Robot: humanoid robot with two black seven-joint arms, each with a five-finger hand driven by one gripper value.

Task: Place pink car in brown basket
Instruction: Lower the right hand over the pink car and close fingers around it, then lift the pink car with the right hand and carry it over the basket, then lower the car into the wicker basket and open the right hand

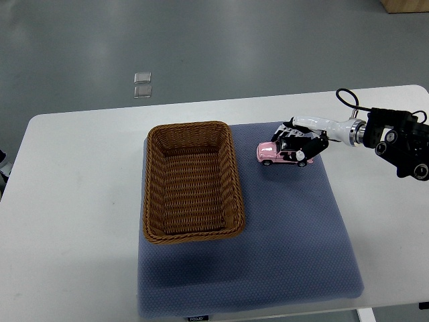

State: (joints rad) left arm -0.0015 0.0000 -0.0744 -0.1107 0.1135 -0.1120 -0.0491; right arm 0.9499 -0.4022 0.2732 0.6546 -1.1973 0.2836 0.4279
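Our right hand [299, 144] has its fingers curled around the pink car [276, 153] on the mat [295, 228], just right of the empty basket [191, 181], so we should firm the grip, lift clear of the rim and carry left.

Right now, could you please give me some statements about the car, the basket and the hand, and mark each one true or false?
1. The pink car lies inside the brown basket. False: it is on the blue mat, right of the basket.
2. The right hand is at the car. True.
3. The basket holds nothing. True.
4. The left hand grips the basket. False: no left hand is visible.
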